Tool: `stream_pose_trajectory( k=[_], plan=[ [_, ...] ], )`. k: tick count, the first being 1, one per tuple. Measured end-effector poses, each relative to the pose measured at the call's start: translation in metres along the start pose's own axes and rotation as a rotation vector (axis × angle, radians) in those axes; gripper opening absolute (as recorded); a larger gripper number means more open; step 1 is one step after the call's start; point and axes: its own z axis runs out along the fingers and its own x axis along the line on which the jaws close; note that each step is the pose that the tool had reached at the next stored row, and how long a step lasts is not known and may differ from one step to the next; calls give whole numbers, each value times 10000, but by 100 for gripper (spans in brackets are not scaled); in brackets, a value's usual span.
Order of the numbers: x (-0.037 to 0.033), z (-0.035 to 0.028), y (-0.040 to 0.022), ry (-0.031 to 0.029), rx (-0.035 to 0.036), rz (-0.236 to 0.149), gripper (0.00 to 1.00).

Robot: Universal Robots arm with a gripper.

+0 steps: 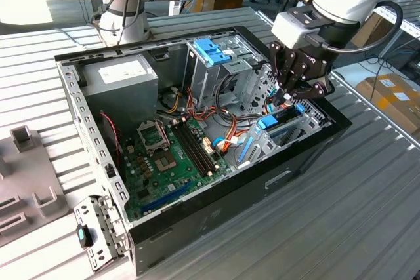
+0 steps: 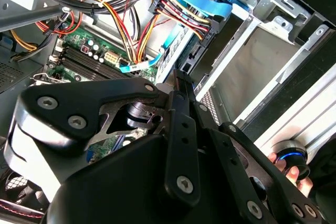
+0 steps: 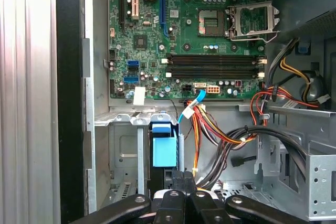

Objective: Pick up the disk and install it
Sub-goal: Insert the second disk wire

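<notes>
While the gripper (image 3: 182, 178) hangs inside the open case (image 1: 216, 218), its fingers (image 3: 173, 179) look drawn together with nothing visibly clamped between them. Right ahead of the tips, in the first wrist view, lies the disk (image 3: 164, 150). It stands on edge in the drive bay (image 3: 123, 153) with its blue rail turned up toward the wrist. Whether the tips touch that rail or stop just short cannot be told. The disk's long axis seems to run straight away from the fingers, toward the motherboard (image 3: 178, 35), so it lies just below and in front of the gripper rather than off to one side. In the exterior view the gripper (image 1: 287, 98) sits at the right-hand end of the case, directly over the disk (image 1: 268, 122), which already rests within the bay's metal walls. Beyond the bay a bundle of cables (image 3: 210, 129) crosses close beside the disk's far end. Farther off stand the blue-handled cage (image 1: 213, 54) and the power supply (image 1: 121, 77), well apart from the gripper.
</notes>
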Motion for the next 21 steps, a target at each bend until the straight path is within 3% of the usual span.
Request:
stream_pose_trajectory(
  k=[21],
  plan=[
    [0, -24, -31, -6, -1, -48, 11]
  ],
)
